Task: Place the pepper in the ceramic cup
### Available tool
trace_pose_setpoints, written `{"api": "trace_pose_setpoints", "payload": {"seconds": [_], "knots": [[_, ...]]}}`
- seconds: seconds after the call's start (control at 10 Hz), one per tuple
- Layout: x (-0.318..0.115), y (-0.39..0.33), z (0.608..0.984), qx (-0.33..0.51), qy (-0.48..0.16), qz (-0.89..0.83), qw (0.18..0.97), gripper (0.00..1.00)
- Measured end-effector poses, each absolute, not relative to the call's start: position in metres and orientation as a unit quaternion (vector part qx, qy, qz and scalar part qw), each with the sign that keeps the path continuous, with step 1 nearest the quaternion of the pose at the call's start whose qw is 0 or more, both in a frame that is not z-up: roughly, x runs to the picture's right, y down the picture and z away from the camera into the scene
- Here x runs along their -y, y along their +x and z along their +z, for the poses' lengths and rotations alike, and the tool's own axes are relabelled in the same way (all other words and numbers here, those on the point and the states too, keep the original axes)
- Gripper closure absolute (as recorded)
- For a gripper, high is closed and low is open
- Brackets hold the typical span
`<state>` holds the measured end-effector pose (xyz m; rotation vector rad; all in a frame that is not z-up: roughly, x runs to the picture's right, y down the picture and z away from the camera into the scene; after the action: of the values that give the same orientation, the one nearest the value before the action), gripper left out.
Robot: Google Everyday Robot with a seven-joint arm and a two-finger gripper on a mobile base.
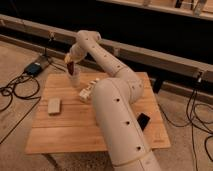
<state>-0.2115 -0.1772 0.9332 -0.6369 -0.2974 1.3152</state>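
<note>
The arm reaches across the wooden table (75, 127) to its far left part, and the gripper (70, 63) hangs there with its tip pointing down. It is clenched on the pepper (71, 67), a small dark-red thing that hangs from the closed fingers in an almost upright way. Held by its upper end like this, the narrow pepper can go down through a small opening without catching the rim. Directly under it stands the ceramic cup (75, 76), pale and small, upright on the table; the lower end of the pepper seems to be at the mouth of the cup or just above it, but I cannot tell if it is already inside. My judgement is that the task is in its last step: the pepper is carried and lined up, and what remains is to lower it a little and to let it go. The cup looks light, so a push from the side could tip it over. Near the cup, toward the middle of the table, lies a white block (86, 93), and a flat pale object (54, 105) rests well apart on the left side. A small black object (143, 120) lies at the right edge, beside the arm.
</note>
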Motion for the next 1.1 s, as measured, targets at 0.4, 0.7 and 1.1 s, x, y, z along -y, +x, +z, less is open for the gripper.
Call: {"api": "trace_pose_setpoints", "payload": {"seconds": [0.4,0.7,1.1], "knots": [[0.189,-0.208,0.948,0.152,-0.277,0.607,0.729,1.00],[0.190,-0.209,0.968,0.162,-0.238,0.583,0.760,0.78],[0.176,-0.218,0.973,0.162,-0.226,0.554,0.784,0.36]]}}
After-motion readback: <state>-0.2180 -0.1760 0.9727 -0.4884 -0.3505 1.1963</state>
